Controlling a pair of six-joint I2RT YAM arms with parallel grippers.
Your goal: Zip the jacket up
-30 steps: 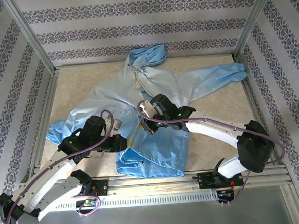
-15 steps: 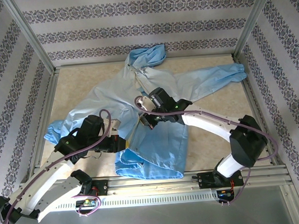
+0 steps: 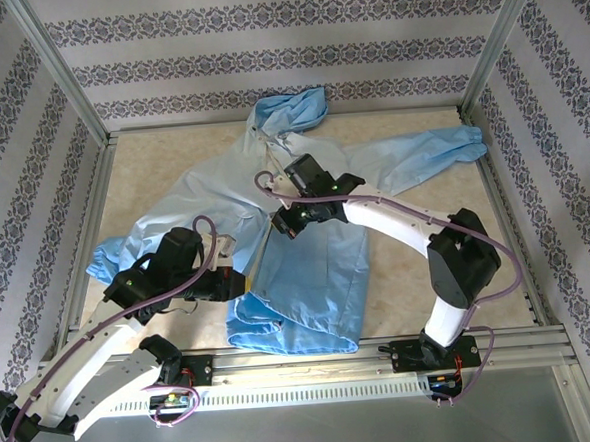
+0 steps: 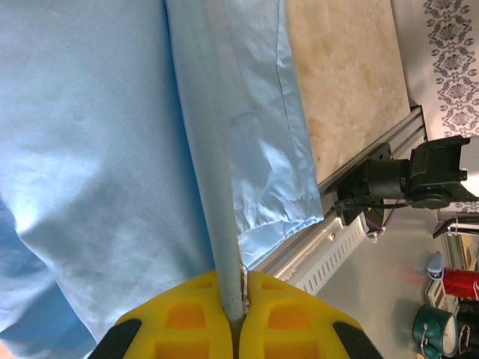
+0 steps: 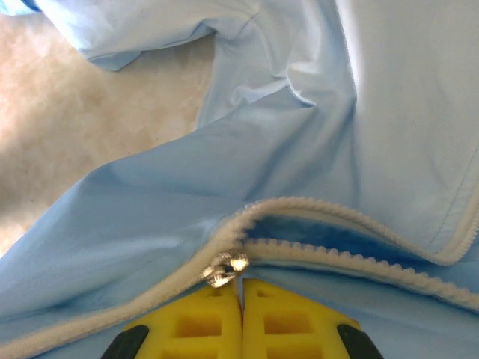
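The light-blue jacket (image 3: 308,270) lies spread on the table, hood at the back, sleeves out to both sides. Its pale zipper strip (image 4: 212,172) runs straight up from my left gripper (image 4: 238,303), which is shut on the strip's lower end near the hem. My right gripper (image 5: 240,293) is shut on the pull of the silver zipper slider (image 5: 227,268); behind the slider the teeth are joined, ahead of it the two rows of teeth (image 5: 352,239) lie apart. From above, the right gripper (image 3: 288,221) sits mid-chest and the left gripper (image 3: 241,281) near the hem.
The jacket's folded hem (image 3: 282,334) reaches the metal rail (image 3: 384,359) at the near edge. Bare beige tabletop (image 3: 436,232) lies right of the jacket under the right arm. Patterned walls (image 3: 265,53) close in the back and sides.
My right gripper has moved away from the hem toward the hood, drawing the slider up the zipper. The left gripper has stayed put on the strip's lower end.
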